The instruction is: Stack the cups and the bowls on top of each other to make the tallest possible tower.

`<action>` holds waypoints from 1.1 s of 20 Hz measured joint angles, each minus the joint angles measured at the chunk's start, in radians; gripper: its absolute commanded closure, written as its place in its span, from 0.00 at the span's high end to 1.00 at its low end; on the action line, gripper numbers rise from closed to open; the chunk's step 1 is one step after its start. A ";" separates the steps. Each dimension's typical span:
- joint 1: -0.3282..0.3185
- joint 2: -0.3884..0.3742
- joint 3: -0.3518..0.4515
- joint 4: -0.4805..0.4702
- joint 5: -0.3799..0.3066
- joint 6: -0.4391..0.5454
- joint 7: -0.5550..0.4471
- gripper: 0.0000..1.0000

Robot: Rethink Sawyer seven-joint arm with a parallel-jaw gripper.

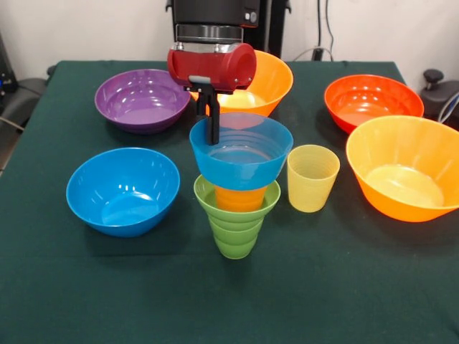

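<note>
The tower stands in the middle of the table, with the green ribbed cup (234,235) at the bottom. An orange cup (239,198) sits inside that cup. On top is a small translucent blue bowl (244,159). My gripper (212,129) comes down from above, its black fingers pinched on the far rim of this blue bowl. The pale yellow cup (312,178) stands upright just right of the tower.
A medium blue bowl (122,190) lies left of the tower and a purple bowl (142,99) lies behind it. One big orange bowl (272,79) sits behind the gripper. A red-orange bowl (373,100) and another big orange bowl (405,168) are on the right.
</note>
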 measured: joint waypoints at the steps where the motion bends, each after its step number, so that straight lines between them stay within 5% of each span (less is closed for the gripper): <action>1: 0.000 0.000 0.000 0.000 0.000 0.000 0.000 0.00; 2: 0.000 0.000 0.000 0.000 0.000 0.000 0.000 0.00; 3: 0.000 0.000 0.000 0.000 0.000 0.000 0.000 1.00; 22: 0.014 0.001 -0.015 0.000 0.000 0.000 0.000 1.00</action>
